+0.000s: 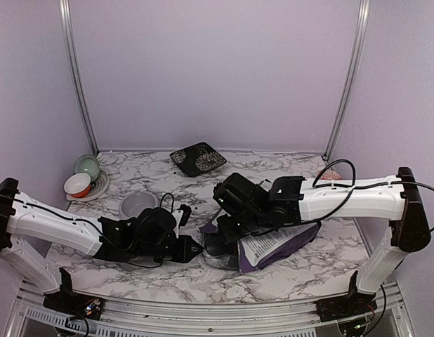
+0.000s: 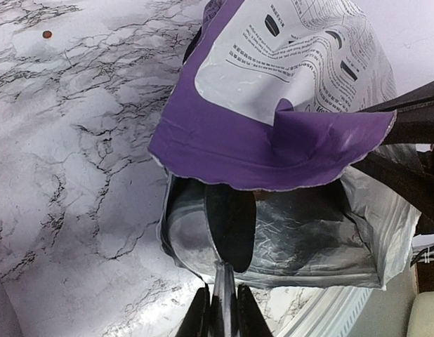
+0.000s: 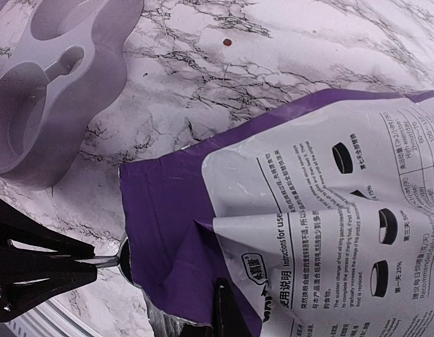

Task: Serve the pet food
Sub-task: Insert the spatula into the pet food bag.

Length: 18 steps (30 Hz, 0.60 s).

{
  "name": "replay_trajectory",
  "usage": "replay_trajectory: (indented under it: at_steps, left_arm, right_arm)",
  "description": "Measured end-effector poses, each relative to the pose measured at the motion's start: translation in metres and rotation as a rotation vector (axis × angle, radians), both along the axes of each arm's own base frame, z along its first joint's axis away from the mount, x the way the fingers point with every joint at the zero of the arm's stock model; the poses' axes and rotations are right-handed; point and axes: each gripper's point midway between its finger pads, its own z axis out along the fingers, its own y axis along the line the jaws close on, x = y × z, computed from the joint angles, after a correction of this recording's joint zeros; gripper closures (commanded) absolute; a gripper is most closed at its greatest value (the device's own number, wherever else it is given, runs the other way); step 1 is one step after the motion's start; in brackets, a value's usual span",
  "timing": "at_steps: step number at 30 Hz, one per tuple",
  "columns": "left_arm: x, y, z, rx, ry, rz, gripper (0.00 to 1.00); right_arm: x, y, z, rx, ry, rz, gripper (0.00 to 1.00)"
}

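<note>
Bag (image 2: pixel 273 140): it lies on its side in the lower middle of the top view, with the mouth toward the left arm. Lying like this, the opening can be reached from the side and not from above.

Right hand (image 1: pixel 225 228): the fingers are closed together on the purple upper lip of the bag and lift it. I judge this is to hold the mouth open as a roof, so that the silver inside shows and a tool can enter.

Left hand (image 2: pixel 222 316): narrow, pinched on the thin handle of the scoop (image 2: pixel 231 225) at the bottom of its wrist view. The scoop's cup points forward and sits just inside the mouth, under the raised lip. The grip far back on the handle lets the cup go deep while the fingers stay outside.

Pet food: I cannot see any heap; it must be deeper in the bag, hidden by the lip and the foil. One loose pellet (image 3: pixel 227 42) lies on the bench (image 2: pixel 76 140), at the top middle of the right wrist view, well apart from the bag.

Double bowl (image 3: pixel 97 77): grey, in the upper left of the right wrist view, near the bag's mouth but not touching it; both wells look empty. Its place beside the mouth makes the carry short.

Step, as I judge: the scooping is at its beginning; nothing is served yet.
</note>
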Motion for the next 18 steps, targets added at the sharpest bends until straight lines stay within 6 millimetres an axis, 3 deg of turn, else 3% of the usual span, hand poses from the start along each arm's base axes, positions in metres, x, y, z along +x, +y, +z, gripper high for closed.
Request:
replay_trajectory:
  at_steps: [18]
  left_arm:
    - [0.0, -0.015, -0.007, 0.006, 0.022, 0.004, 1.0]
  right_arm:
    - [0.001, 0.0, -0.001, -0.004, -0.005, -0.004, 1.0]
